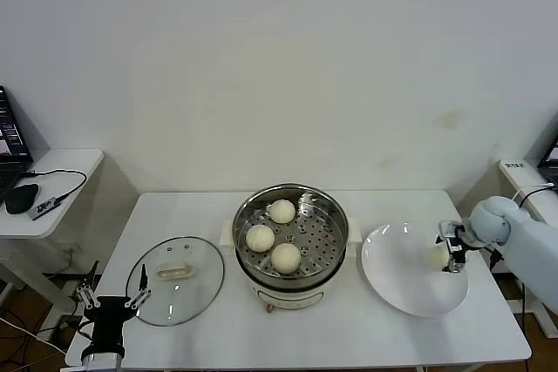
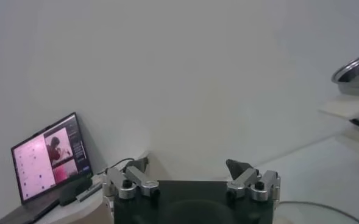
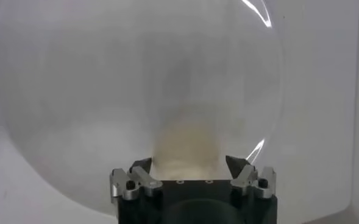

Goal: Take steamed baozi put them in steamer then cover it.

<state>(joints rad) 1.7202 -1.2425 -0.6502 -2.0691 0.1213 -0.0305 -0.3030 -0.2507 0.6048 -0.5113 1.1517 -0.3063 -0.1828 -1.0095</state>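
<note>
table (image 1: 366, 328): white, seen from the head view, with a white wall behind it.

steamer (image 1: 292, 237): steel pot on a white base, set at the middle of the table, uncovered. three baozi are held on its perforated tray: one at the back (image 1: 282, 211), one at the left (image 1: 260, 237), one at the front (image 1: 285, 256). its rim is also caught at the edge of the left wrist view (image 2: 356, 68).

lid (image 1: 177, 280): clear glass with a pale handle, laid flat on the table just left of the steamer.

plate (image 1: 410, 289): white, round, laid on the table right of the steamer, apart from it; shown in the right wrist view too (image 3: 75, 91).

fourth baozi (image 1: 436, 256): placed on the plate's right part; in the right wrist view it is seen between the fingers (image 3: 185, 146).

right gripper (image 1: 452, 250): lowered over the plate, pointing down; its fingers (image 3: 239, 165) are spread to either side of the baozi. whether the bun is touched cannot be told.

left gripper (image 1: 112, 300): parked raised by the table's front left corner, beside the lid; jaws spread apart with nothing between them (image 2: 191, 176).

side desk (image 1: 57, 167): at far left, bearing a laptop (image 2: 51, 155), a mouse (image 1: 21, 198) and a cable.
</note>
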